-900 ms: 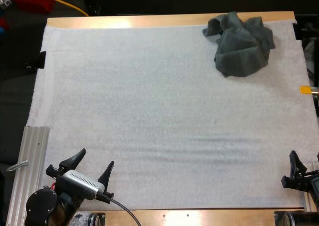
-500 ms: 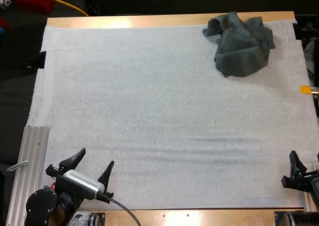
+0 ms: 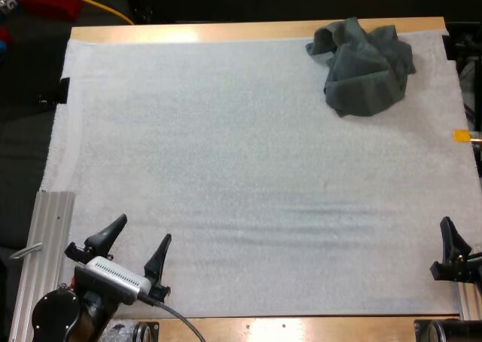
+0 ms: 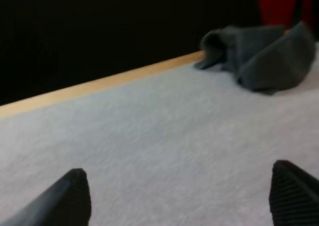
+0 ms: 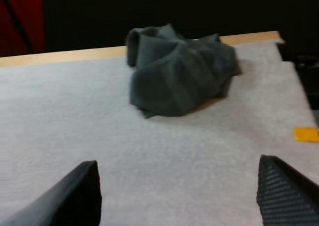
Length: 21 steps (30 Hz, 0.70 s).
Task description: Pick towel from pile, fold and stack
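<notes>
A: Towel [image 3: 365, 67] position?
B: One crumpled heap on the mat's [image 3: 241, 169] far right corner. It reaches the mat's far edge, beside the bare strip of counter [image 3: 226, 32].
A: Left end effector [image 3: 143, 229]?
B: Over the mat's near left corner, fingers spread, grasping nothing.
A: Right end effector [image 5: 177, 160]?
B: At the mat's near right edge, fingers apart, released, well apart from the towel.
</notes>
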Motion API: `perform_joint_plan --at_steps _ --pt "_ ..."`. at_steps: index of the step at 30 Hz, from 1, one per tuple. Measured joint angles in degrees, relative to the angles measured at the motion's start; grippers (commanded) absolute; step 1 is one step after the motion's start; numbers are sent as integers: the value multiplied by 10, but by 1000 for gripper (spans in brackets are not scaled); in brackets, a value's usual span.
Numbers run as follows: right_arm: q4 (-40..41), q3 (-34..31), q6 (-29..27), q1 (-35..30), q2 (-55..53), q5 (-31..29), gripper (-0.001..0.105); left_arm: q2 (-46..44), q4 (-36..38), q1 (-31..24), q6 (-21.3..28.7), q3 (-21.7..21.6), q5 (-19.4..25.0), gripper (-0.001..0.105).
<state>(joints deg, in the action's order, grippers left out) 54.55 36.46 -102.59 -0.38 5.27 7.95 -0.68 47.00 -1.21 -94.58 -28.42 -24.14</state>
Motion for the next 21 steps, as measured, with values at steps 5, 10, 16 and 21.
perform_joint_plan --at_steps 5,10,16,21 --pt "-6 41 0 0 72 59 64 33 -42 1 -41 -18 -57 71" --pt "-32 65 0 0 141 124 64 93 -90 39 -67 -35 -95 71" --pt "-89 80 2 0 221 160 64 177 -102 124 -68 -71 -100 71" --pt "-150 82 25 0 289 161 64 255 -102 180 -68 -105 -100 71"
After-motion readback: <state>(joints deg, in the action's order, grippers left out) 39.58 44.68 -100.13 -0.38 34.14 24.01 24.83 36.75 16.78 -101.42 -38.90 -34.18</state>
